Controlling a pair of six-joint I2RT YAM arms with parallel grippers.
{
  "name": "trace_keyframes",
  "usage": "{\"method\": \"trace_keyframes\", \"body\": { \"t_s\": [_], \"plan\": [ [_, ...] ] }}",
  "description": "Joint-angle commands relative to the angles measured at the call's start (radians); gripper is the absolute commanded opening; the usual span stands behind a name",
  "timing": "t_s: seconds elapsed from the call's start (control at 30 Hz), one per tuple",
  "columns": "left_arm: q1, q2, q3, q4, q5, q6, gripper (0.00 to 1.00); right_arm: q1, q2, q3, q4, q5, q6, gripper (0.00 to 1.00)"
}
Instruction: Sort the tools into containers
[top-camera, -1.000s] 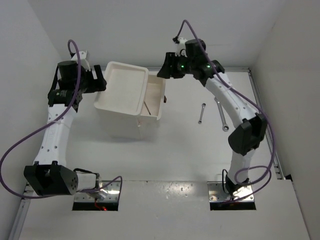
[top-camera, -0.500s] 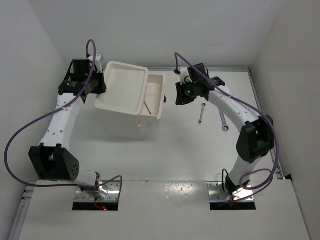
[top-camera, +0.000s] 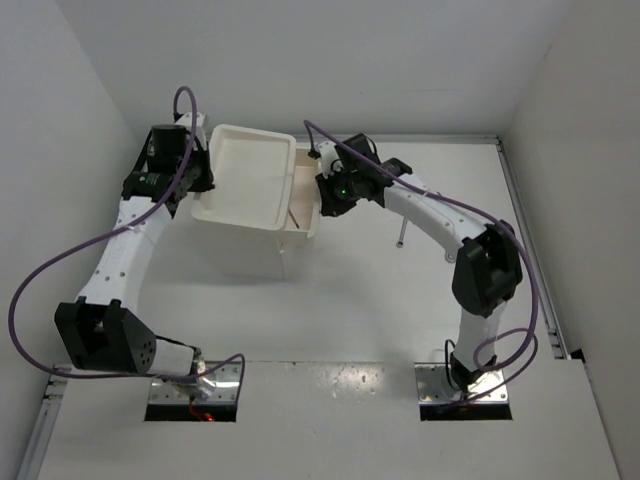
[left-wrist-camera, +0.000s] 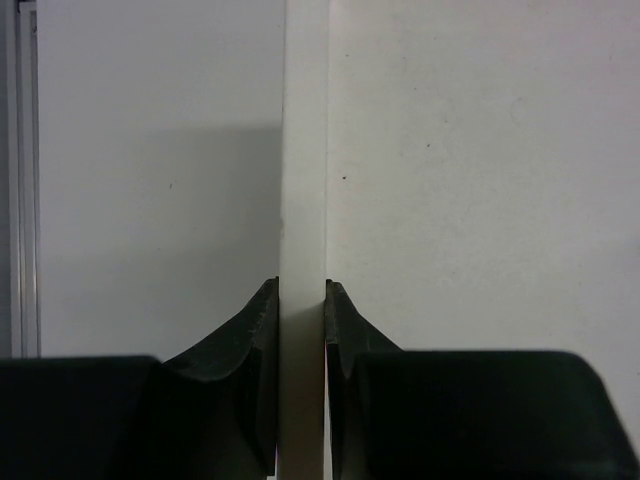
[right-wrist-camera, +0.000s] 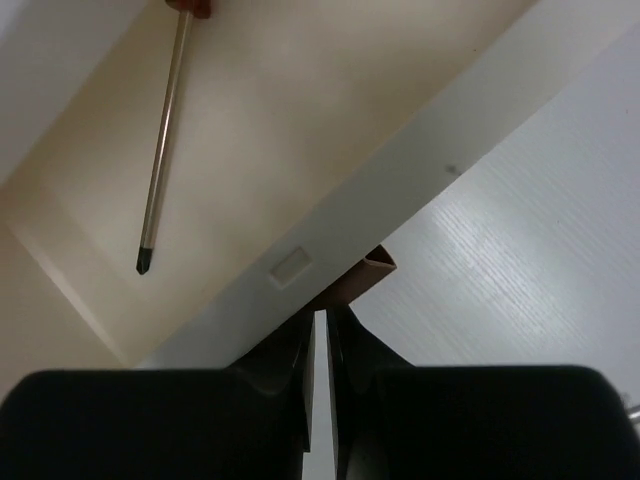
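The white drawer unit (top-camera: 250, 172) stands at the back left, and its top drawer (top-camera: 306, 196) is pulled out to the right. A screwdriver (right-wrist-camera: 160, 150) with a reddish handle end lies on the drawer floor. My left gripper (top-camera: 205, 178) is shut on the unit's left rim (left-wrist-camera: 303, 150), one finger on each side of the thin white wall. My right gripper (right-wrist-camera: 326, 312) is shut, with only a thin empty slit between the fingers. Its tips touch the brown knob (right-wrist-camera: 372, 270) on the drawer front. On the table to the right, one end of a silver wrench (top-camera: 400, 238) shows below my right arm.
White walls close in the table on the left, back and right. My right forearm (top-camera: 440, 215) reaches across the table over the spot where the wrench lies. Both arm bases sit at the near edge.
My right arm swung left from beside the wrenches to the drawer front, and its jaws closed. My left gripper closed on the unit's rim. The drawer sticks out slightly less.
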Motion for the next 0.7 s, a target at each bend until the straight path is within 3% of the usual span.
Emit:
{"method": "trace_keyframes", "body": {
  "t_s": [0.0,0.37,0.53,0.67],
  "plan": [
    [-0.063,-0.047,-0.037,-0.002,-0.025,-0.094,0.00,0.011,0.039,0.083,0.053,0.008,-0.008,0.08],
    [-0.111,-0.058,-0.082,0.020,0.004,-0.103,0.00,0.060,0.109,0.163,0.145,-0.048,0.002,0.08],
    [-0.111,-0.039,-0.082,0.020,0.053,-0.123,0.00,0.060,0.060,0.091,0.255,-0.148,0.077,0.10],
    [-0.111,-0.021,-0.082,0.020,0.094,-0.146,0.00,0.037,-0.016,-0.003,0.369,-0.181,0.150,0.24]
  ]
}}
